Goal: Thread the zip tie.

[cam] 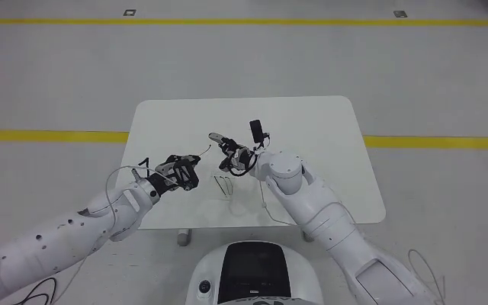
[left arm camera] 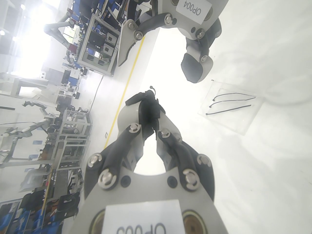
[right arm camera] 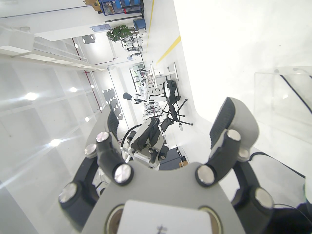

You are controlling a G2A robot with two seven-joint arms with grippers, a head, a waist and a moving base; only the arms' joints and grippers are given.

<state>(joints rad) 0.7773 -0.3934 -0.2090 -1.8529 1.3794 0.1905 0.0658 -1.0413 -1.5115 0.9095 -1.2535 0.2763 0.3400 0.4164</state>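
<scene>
Zip tie (left arm camera: 152, 88), thin black strand, pinched in left end effector (left arm camera: 147, 103)

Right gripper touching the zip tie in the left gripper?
Apart. Left wrist view: bare gap between the open right gripper and the zip tie held by the left gripper.

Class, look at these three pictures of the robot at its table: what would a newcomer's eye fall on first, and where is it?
Two grippers face each other above the middle of the white table: the left gripper is shut on a thin black zip tie, and the right gripper is open opposite it. Beside them a clear tray lies on the table, holding three spare ties.
</scene>
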